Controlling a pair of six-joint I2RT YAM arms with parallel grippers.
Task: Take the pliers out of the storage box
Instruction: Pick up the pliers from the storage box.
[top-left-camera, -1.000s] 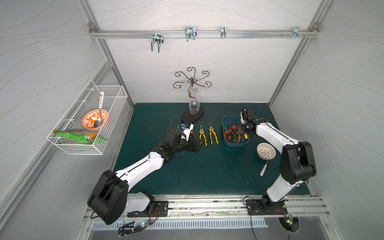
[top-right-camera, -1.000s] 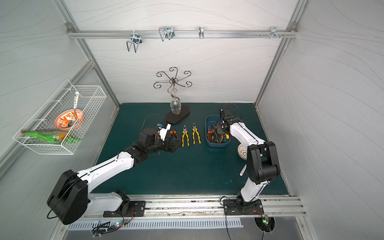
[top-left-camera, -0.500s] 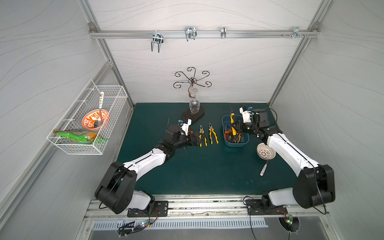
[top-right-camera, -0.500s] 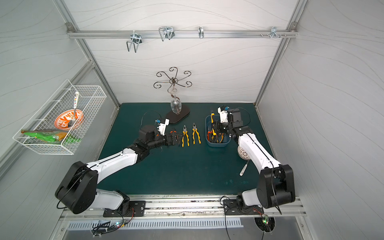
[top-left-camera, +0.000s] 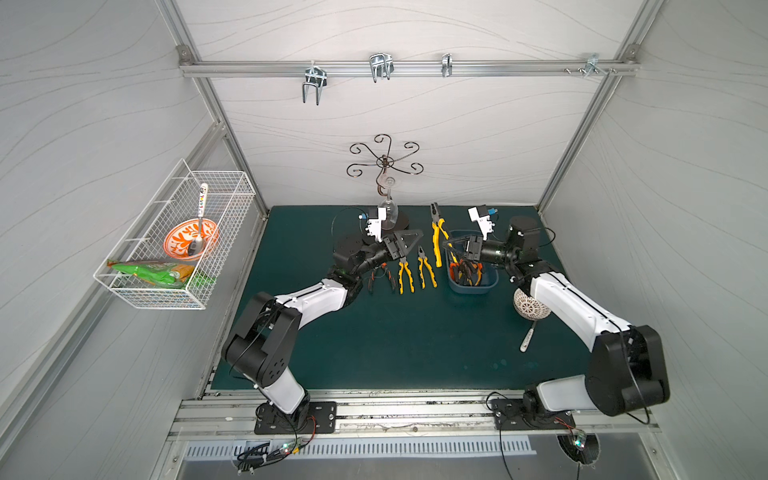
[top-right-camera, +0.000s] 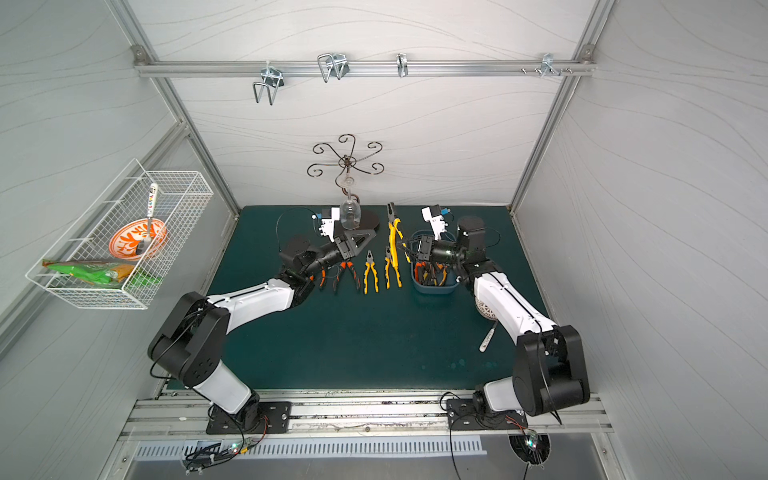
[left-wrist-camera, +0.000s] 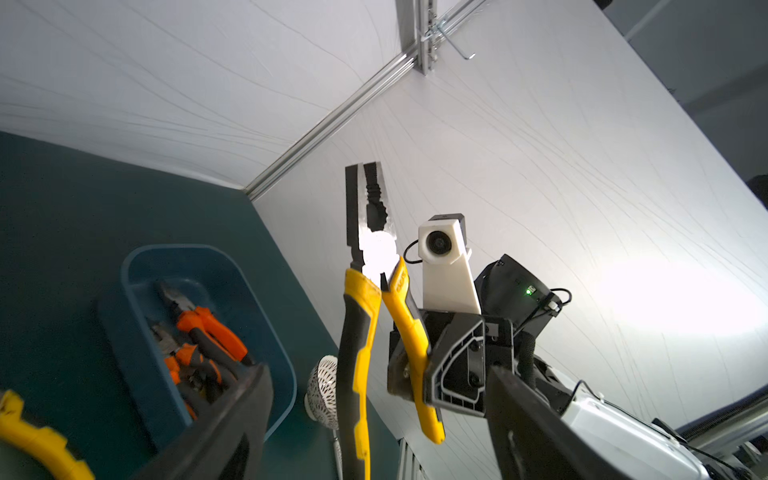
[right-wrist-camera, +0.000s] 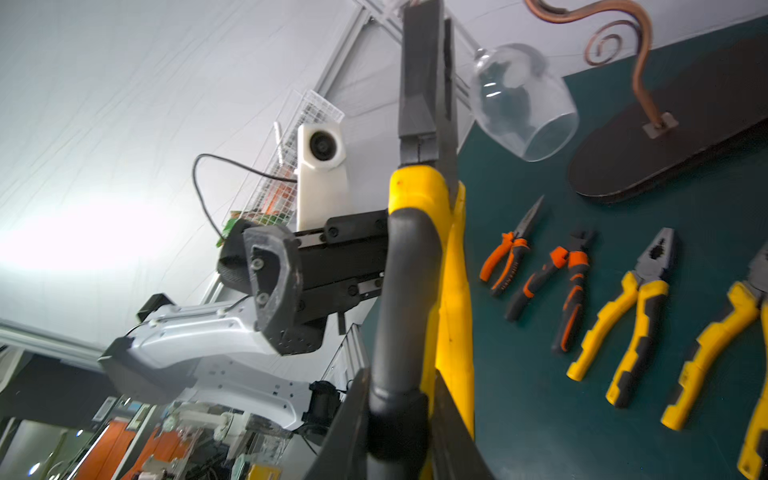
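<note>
My right gripper (right-wrist-camera: 401, 415) is shut on one handle of yellow-and-black pliers (top-left-camera: 436, 237), held upright in the air just left of the blue storage box (top-left-camera: 490, 286). My left gripper (left-wrist-camera: 376, 382) is open, and the other handle of the held pliers (left-wrist-camera: 357, 332) stands just ahead of its fingertips (left-wrist-camera: 241, 415). Several orange-and-black pliers (left-wrist-camera: 208, 332) lie in the storage box (left-wrist-camera: 137, 270). On the mat lie two yellow pliers (top-left-camera: 405, 274) and two orange pliers (right-wrist-camera: 509, 253) in a row. Both top views show my left gripper (top-right-camera: 361, 241) and right gripper (top-right-camera: 409, 249) facing each other.
A wine glass (top-left-camera: 388, 212) hangs from a curled metal stand on a dark base at the back, close behind the left gripper. A white perforated strainer (top-left-camera: 528, 305) lies by the right arm. A wire basket (top-left-camera: 166, 237) hangs on the left wall.
The right gripper has lifted yellow pliers out of the box and carried them left. The left gripper has risen from the row on the mat and come near one handle.
</note>
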